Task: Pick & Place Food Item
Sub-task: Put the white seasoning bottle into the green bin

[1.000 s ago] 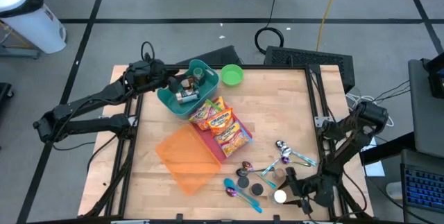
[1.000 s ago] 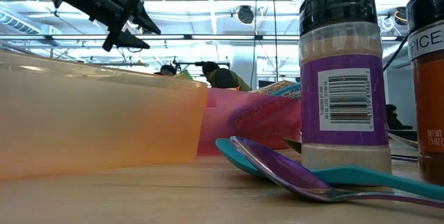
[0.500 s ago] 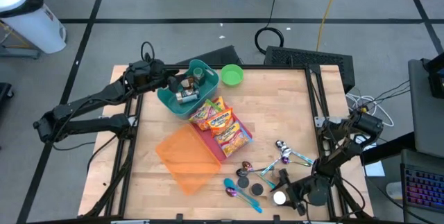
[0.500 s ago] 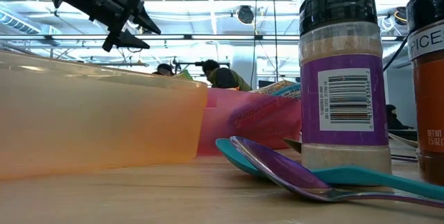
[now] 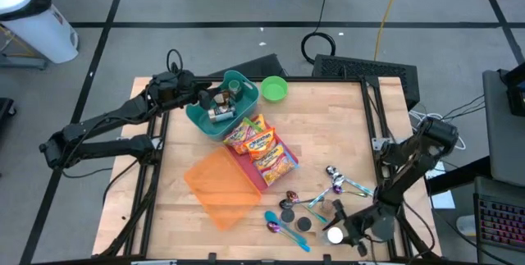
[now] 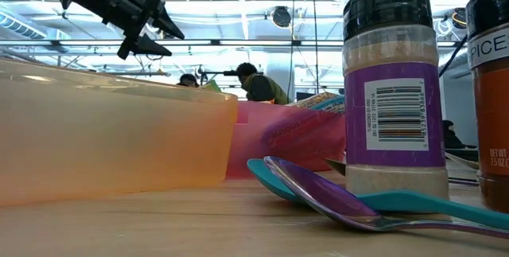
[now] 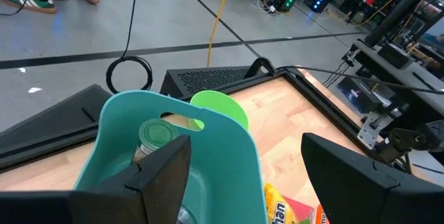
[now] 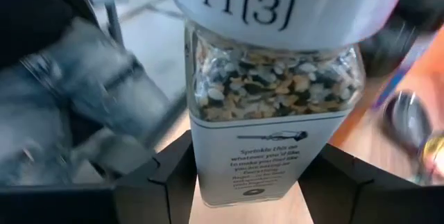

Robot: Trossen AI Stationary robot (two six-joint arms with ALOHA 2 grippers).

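Seasoning jar [image 8: 274, 106] between right gripper [image 8: 253, 182] fingers

Overhead camera is looking down at a slant; the low one is sitting at tabletop level, close behind a purple-labelled spice jar [image 6: 395, 90] — both are sharing it [image 5: 286, 215].

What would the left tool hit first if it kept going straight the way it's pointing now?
Most likely the teal bin: the left tool hangs open just above it, its rim between the fingers. A green-lidded jar lies inside and a green bowl sits beyond. Depth is hard to judge.
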